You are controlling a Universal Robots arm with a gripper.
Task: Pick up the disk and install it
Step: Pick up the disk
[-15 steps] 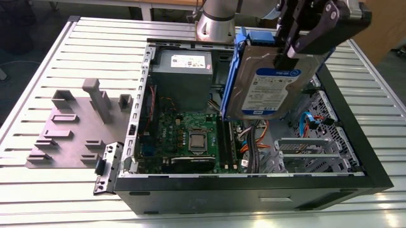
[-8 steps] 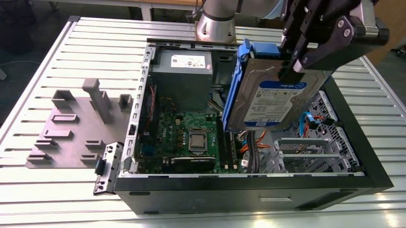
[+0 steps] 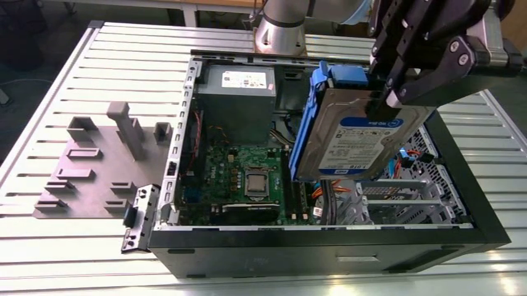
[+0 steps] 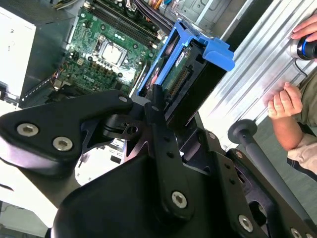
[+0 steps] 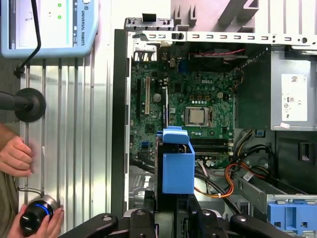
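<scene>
Claw [image 3: 385,105] clenched on the disk [image 3: 356,142], its long axis near upright, hanging over the open case [image 3: 329,240]

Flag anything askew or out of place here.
The disk hangs tilted in the gripper above the open computer case, not seated in a bay. Nothing looks spilled or damaged.

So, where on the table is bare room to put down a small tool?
In the exterior view, bare table slats lie on the far and near sides of the grey fixture plate. Inside the computer case it is crowded, with the disk held above it.
</scene>
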